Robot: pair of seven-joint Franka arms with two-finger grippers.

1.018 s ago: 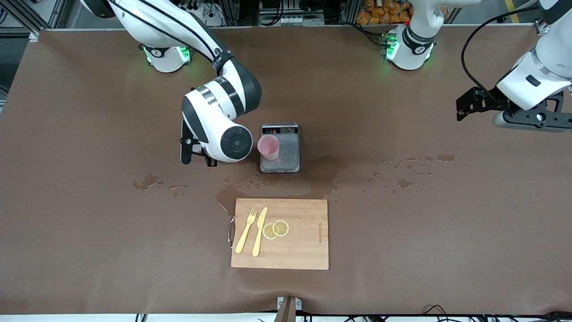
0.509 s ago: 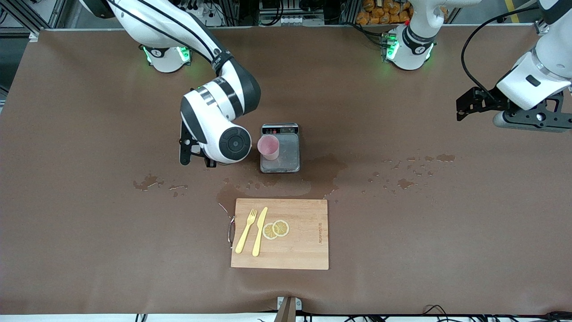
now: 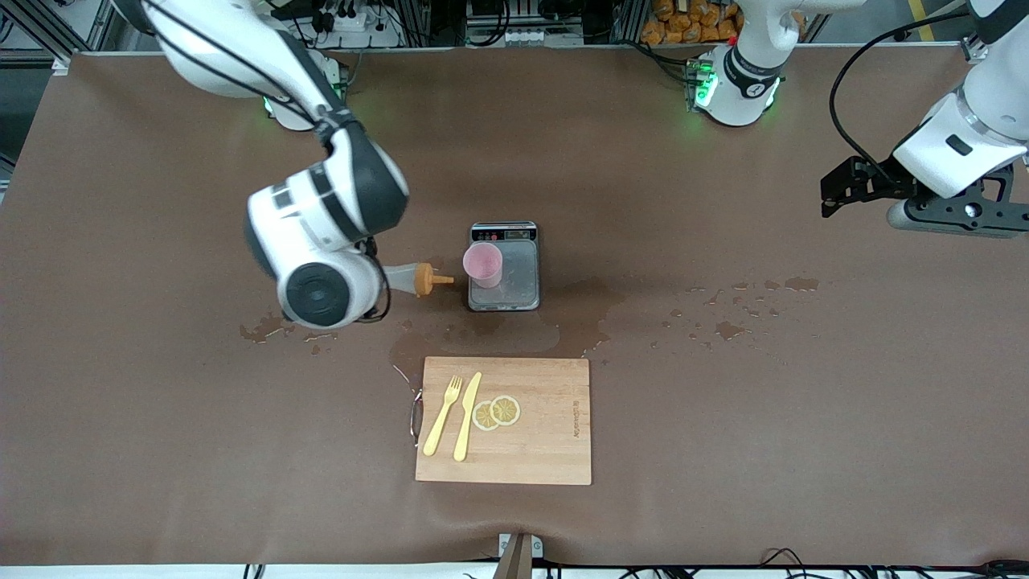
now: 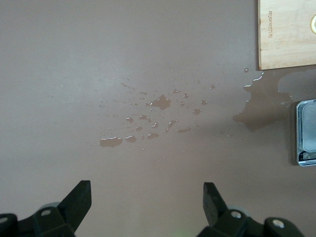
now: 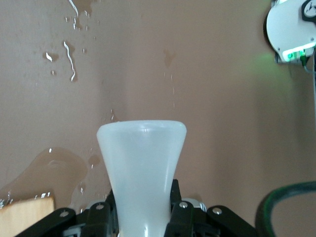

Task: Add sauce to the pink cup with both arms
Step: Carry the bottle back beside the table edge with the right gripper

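The pink cup (image 3: pixel 483 264) stands upright on the grey scale (image 3: pixel 518 281), at the edge toward the right arm's end. My right gripper (image 5: pixel 143 197) is shut on the sauce bottle (image 5: pixel 141 158). In the front view the translucent bottle (image 3: pixel 402 278) lies level, sticking out from under the right wrist. Its orange nozzle (image 3: pixel 430 280) points at the cup with a small gap between them. The right fingers are hidden by the wrist in that view. My left gripper (image 3: pixel 832 193) is open and empty, up over the left arm's end of the table; it also shows in the left wrist view (image 4: pixel 146 197).
A wooden cutting board (image 3: pixel 547 450) with a yellow fork (image 3: pixel 443 414), a knife (image 3: pixel 467 414) and lemon slices (image 3: pixel 497 412) lies nearer the camera than the scale. Wet patches (image 3: pixel 579 310) spread around the scale, with droplets (image 3: pixel 727 326) toward the left arm's end.
The right gripper has turned a little, staying beside the scale. The sauce bottle, hidden before, now shows with its nozzle toward the cup. The left arm has not moved.
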